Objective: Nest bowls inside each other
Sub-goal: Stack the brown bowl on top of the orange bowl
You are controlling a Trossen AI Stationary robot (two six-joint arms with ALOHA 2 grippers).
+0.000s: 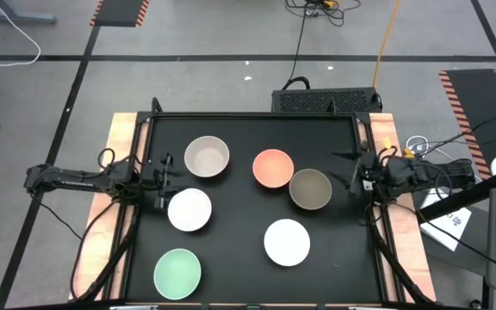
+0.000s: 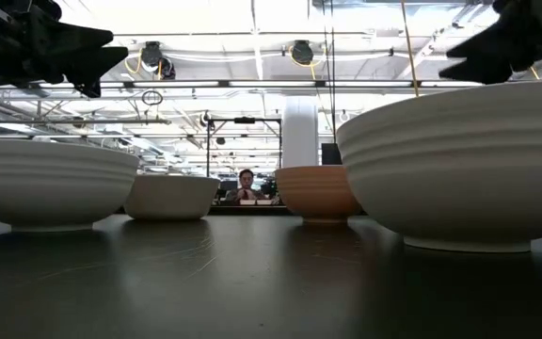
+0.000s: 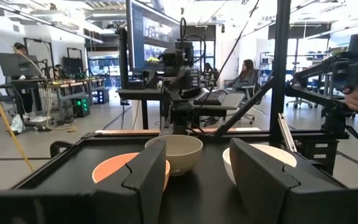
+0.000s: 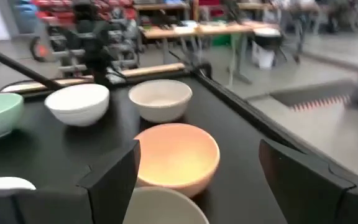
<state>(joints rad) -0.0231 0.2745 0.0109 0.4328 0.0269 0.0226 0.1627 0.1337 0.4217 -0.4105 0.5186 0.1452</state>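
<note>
Six bowls stand apart on their bases on the black mat, none inside another. In the high view they are beige-grey [image 1: 207,157], salmon-orange [image 1: 273,169], olive-brown [image 1: 310,189], a white one [image 1: 189,209] at centre left, a second white one [image 1: 287,242] and mint green [image 1: 177,272]. My left gripper [image 1: 164,176] hovers open at the mat's left side, between the beige-grey and the nearer white bowl, touching neither. My right gripper [image 1: 351,172] hovers open at the right side, just right of the olive-brown bowl [image 4: 166,208], with the salmon-orange bowl [image 4: 176,158] beyond it.
The mat sits in a raised black frame [image 1: 257,115] with wooden strips [image 1: 119,164] along both sides. Bare mat lies between the bowls at the middle [image 1: 239,215] and along the far edge. People sit at desks in the room beyond [image 2: 246,184].
</note>
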